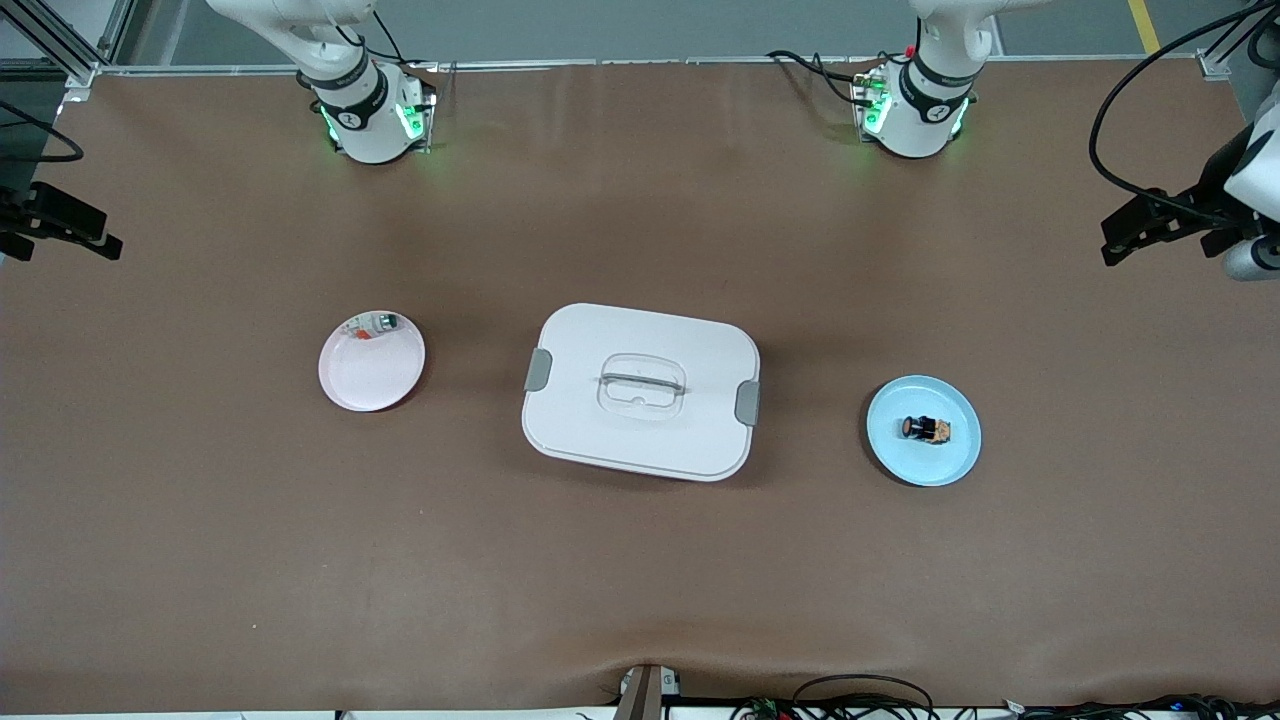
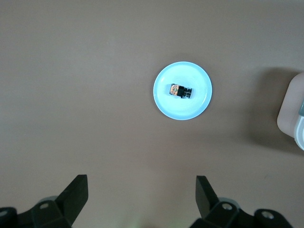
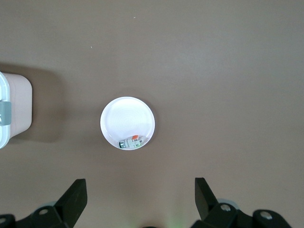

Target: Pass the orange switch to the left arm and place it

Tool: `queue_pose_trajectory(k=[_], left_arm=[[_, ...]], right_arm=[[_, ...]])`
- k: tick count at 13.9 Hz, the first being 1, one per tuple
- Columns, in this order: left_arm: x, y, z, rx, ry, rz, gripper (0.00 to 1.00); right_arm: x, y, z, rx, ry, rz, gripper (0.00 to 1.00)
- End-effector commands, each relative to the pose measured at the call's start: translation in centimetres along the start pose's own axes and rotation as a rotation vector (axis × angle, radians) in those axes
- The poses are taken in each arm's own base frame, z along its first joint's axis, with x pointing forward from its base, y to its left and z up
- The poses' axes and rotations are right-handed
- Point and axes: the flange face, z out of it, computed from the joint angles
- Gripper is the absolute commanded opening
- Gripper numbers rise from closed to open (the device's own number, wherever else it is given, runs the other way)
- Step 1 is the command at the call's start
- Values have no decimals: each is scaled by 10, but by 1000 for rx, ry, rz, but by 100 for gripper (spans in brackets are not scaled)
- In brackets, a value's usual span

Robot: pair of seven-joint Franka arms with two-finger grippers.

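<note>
The orange switch (image 1: 925, 429) (image 2: 179, 90) lies on its side on a light blue plate (image 1: 900, 462) (image 2: 190, 111) toward the left arm's end of the table. The white box (image 1: 600, 345) (image 2: 290, 114) (image 3: 15, 102) stands at the table's middle, lid on, grey clips at both ends. My left gripper (image 2: 141, 190) hangs open and empty high over the table, with the blue plate far below it. My right gripper (image 3: 140, 190) is also open and empty, high over a pale plate. Both hands are at the edges of the front view.
The pale pink plate (image 1: 372, 385) (image 3: 124, 116) toward the right arm's end holds a small whitish part with green and red bits (image 1: 378, 323) (image 3: 130, 142). My black grippers hang at both table ends. Cables (image 1: 860, 695) lie along the front edge.
</note>
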Motion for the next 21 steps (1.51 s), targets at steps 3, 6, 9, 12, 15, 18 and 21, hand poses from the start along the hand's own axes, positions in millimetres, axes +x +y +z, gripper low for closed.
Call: queue_pose_trajectory(k=[3, 6, 9, 12, 15, 18, 21], left_arm=[[-20, 2, -3, -27, -10, 3, 100], [-26, 3, -1, -40, -20, 16, 100], [-32, 2, -4, -50, -15, 25, 100], [-32, 3, -6, -50, -11, 30, 100], [-28, 3, -7, -52, -8, 31, 100], [-28, 2, -11, -54, -1, 26, 100], [-28, -1, -13, -55, 5, 20, 100]], right_arm=[[-8, -2, -4, 1, 1, -2, 100], [-7, 0, -5, 4, 6, 2, 100], [-7, 2, -7, 2, 19, 4, 100], [-7, 3, -11, -3, 27, 5, 100], [-7, 0, -12, -5, 29, 1, 100], [-7, 2, -12, -4, 31, 4, 100], [-7, 1, -11, -4, 28, 2, 100]])
